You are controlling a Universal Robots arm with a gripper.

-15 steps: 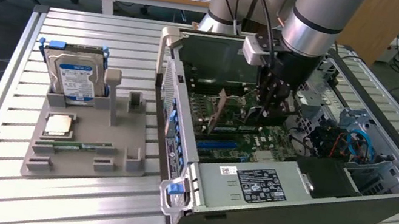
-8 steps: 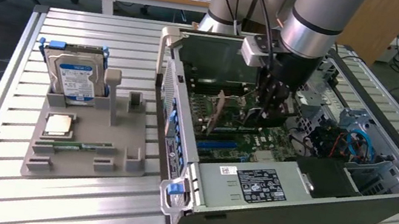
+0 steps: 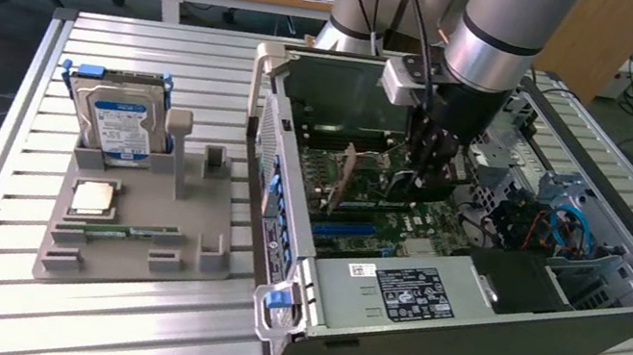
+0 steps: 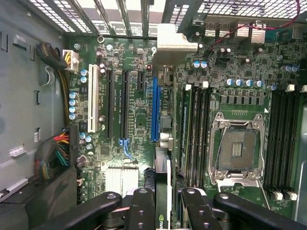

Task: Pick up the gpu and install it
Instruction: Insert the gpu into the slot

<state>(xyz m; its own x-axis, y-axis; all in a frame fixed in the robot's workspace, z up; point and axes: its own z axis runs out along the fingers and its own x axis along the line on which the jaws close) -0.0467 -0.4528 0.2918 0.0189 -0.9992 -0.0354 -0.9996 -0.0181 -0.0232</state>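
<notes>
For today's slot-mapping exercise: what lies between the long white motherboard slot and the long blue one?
Two long black slots and one shorter black slot, in the wrist view.

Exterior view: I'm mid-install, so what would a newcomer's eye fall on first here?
First, the arm plunging into the open PC case in the middle of the exterior view. The wrist view shows its gripper shut on the gpu, held on edge over the motherboard beside the blue slot. At the exterior view's left, a hard drive stands upright in a gray fixture.
</notes>
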